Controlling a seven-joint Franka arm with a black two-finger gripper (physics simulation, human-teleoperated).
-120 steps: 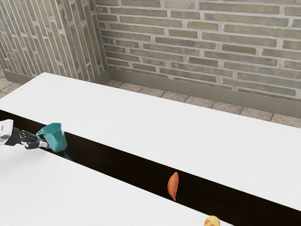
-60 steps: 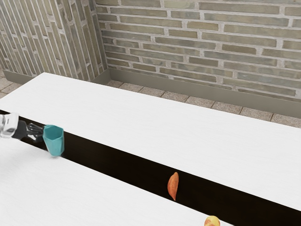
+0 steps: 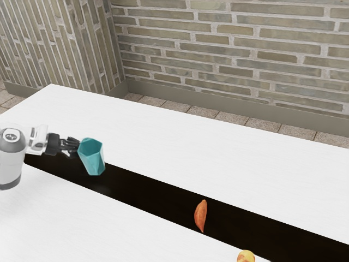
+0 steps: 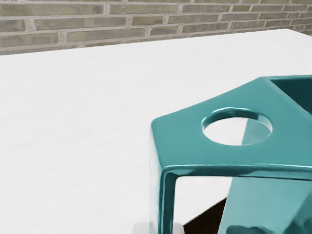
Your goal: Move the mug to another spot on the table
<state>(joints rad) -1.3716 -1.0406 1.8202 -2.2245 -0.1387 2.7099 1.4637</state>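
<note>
The teal mug [image 3: 91, 156] hangs tilted in the air above the dark gap in the white table [image 3: 218, 147], at the exterior view's left. My black gripper [image 3: 74, 147] reaches in from the left and is shut on the mug's handle side. In the wrist view the mug's handle [image 4: 214, 146] with its round hole sits right under my hand, its body [image 4: 273, 200] beyond, and the white tabletop [image 4: 73, 107] spreads behind it.
An orange, elongated object [image 3: 200, 215] lies in the dark gap further to the exterior view's right. A yellow-red round fruit [image 3: 246, 256] sits at the lower edge. Brick walls [image 3: 234, 49] stand behind the table.
My hand has carried the mug a little toward the exterior view's right, along the gap. The mug is now tilted again.
</note>
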